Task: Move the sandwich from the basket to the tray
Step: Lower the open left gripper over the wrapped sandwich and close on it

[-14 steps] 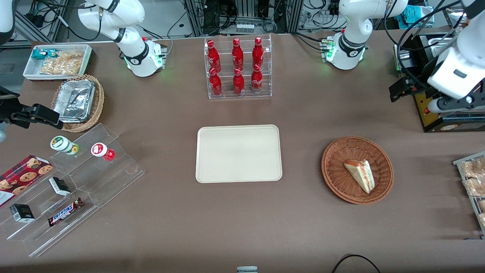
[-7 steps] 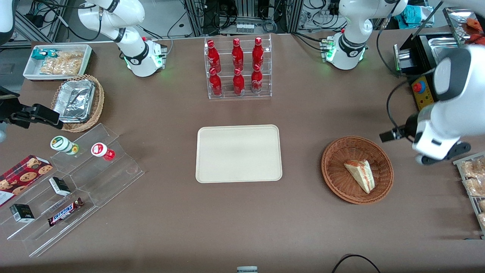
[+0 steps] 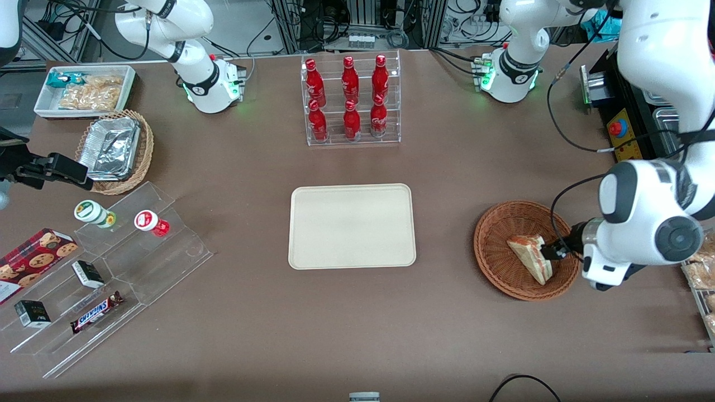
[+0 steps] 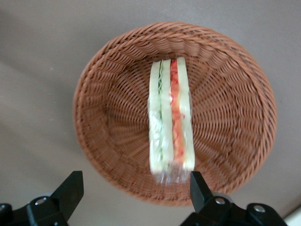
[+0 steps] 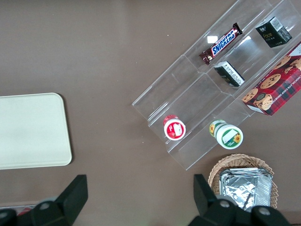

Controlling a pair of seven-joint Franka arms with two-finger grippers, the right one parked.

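The sandwich (image 3: 530,257), a wedge of pale bread with red and green filling, lies in the round reddish-brown basket (image 3: 497,240) toward the working arm's end of the table. My left gripper (image 3: 556,252) hovers over the basket's rim, just beside the sandwich's wide end. In the left wrist view the gripper (image 4: 134,188) is open, its dark fingers (image 4: 70,190) spread wide above the basket (image 4: 113,117). The wrapped end of the sandwich (image 4: 170,117) sits below, close to one finger. The cream tray (image 3: 352,226) lies flat at the table's middle with nothing on it.
A clear rack of red bottles (image 3: 351,100) stands farther from the front camera than the tray. A black box with a red button (image 3: 620,134) and a tray of baked goods (image 3: 698,268) flank the working arm. Acrylic snack steps (image 3: 111,268) lie toward the parked arm's end.
The left arm has swung down and nearer to the front camera, from beside the black box to the basket's rim. The sandwich, basket and tray have not moved.
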